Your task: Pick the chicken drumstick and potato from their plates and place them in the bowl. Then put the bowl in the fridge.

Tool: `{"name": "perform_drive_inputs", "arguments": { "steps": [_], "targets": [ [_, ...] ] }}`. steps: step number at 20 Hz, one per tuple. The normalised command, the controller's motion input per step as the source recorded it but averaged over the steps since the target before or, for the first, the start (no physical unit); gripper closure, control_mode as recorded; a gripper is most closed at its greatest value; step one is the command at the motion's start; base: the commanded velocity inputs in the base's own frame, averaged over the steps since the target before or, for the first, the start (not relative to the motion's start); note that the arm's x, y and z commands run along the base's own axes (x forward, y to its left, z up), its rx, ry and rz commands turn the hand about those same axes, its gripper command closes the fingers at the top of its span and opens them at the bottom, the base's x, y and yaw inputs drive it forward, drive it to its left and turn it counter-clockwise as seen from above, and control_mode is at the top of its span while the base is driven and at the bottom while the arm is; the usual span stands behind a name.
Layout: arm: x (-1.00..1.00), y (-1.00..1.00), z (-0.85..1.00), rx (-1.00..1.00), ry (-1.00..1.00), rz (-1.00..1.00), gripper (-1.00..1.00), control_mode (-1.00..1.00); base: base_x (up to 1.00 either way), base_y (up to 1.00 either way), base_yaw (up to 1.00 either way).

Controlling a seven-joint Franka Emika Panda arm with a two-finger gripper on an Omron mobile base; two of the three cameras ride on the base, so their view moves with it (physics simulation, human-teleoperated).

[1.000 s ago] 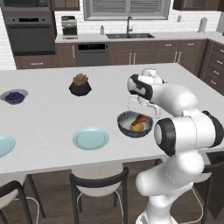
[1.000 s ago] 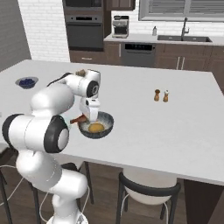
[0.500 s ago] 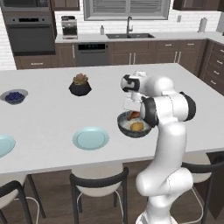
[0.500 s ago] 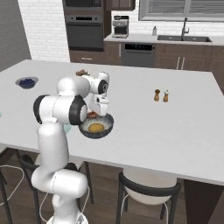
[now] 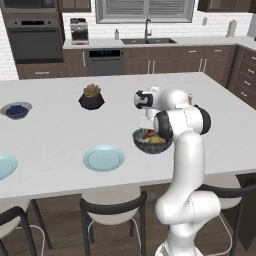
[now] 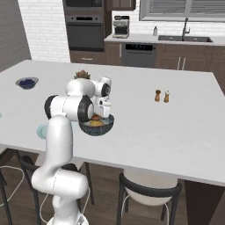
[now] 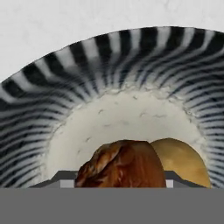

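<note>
Resting together inside the bowl: chicken drumstick at 6 o'clock, potato at 4 o'clock. Loading done; fridge trip left. Gripper low over the rim, jaw state impossible to tell.

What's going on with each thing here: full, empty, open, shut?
bowl: on the counter, holding both foods
chicken drumstick: inside the bowl
potato: inside the bowl, beside the drumstick
plate: empty
gripper: over the bowl, jaws hidden
blueberry bowl: full
</note>
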Motion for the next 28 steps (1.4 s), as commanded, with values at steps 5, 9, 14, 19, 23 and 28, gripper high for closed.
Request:
{"name": "perform_drive_inputs", "arguments": {
  "steps": [5, 9, 14, 19, 23, 28],
  "targets": [
    [-0.07, 0.00, -0.24, 0.00, 0.03, 0.00, -1.00, -1.00, 0.00, 0.00, 0.00],
    [-0.40, 0.00, 0.00, 0.00, 0.00, 0.00, -1.00, -1.00, 0.00, 0.00, 0.00],
    [-0.66, 0.00, 0.00, 0.00, -0.07, 0.00, -1.00, -1.00, 0.00, 0.00, 0.00],
    [-0.88, -0.07, 0.09, 0.00, -0.20, -0.02, -1.00, -1.00, 0.00, 0.00, 0.00],
    [-0.85, -0.26, 0.31, 0.00, -0.15, -0.01, -1.00, -1.00, 0.00, 0.00, 0.00],
    [-0.48, -0.44, 0.24, 0.02, -0.15, 0.05, -1.00, -1.00, 0.00, 0.00, 0.00]
  ]
}}
